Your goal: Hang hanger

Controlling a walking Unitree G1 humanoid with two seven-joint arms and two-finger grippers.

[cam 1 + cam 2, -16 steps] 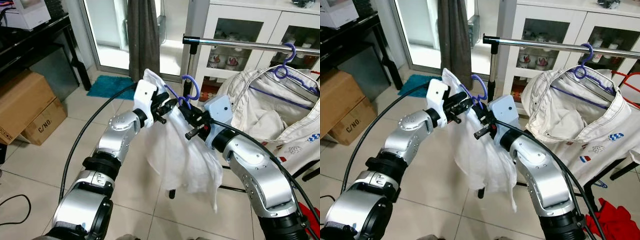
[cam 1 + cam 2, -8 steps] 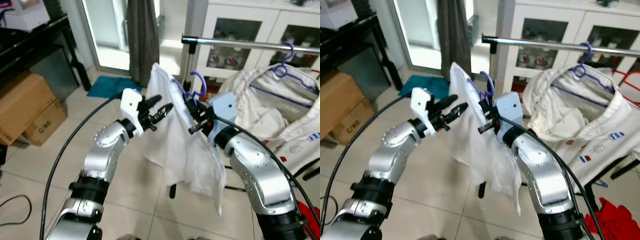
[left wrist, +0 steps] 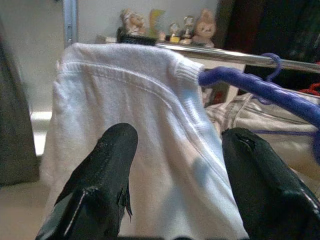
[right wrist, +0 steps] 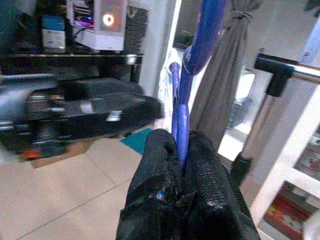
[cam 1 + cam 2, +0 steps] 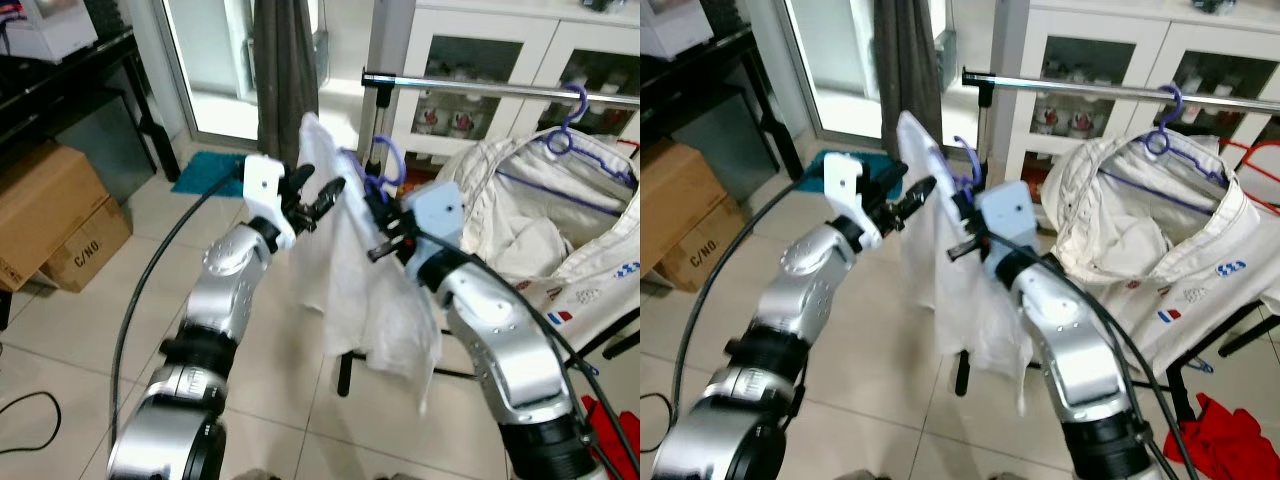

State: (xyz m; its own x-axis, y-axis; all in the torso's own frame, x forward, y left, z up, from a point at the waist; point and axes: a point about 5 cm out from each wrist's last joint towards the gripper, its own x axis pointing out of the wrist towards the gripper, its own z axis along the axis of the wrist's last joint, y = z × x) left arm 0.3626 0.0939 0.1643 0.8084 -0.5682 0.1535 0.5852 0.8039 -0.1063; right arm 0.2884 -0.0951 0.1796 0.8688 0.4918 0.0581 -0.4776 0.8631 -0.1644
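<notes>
Right gripper (image 4: 181, 150) clenches purple hanger (image 5: 383, 165) at neck; left gripper (image 3: 180, 165) released beside white shirt (image 5: 345, 260).
Load looks light and floppy; stiff neck is the right hold.

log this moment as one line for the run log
right gripper: shut on purple hanger | white shirt: on hanger | left gripper: open beside shirt | rail: hanger not hung

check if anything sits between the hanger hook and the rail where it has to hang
Nothing visible does. The right end effector is shut on the hanger, whose hook sits just below the bare end of the rail. The other hanger with the jacket hangs further along. The left end effector is open beside the shirt.
</notes>
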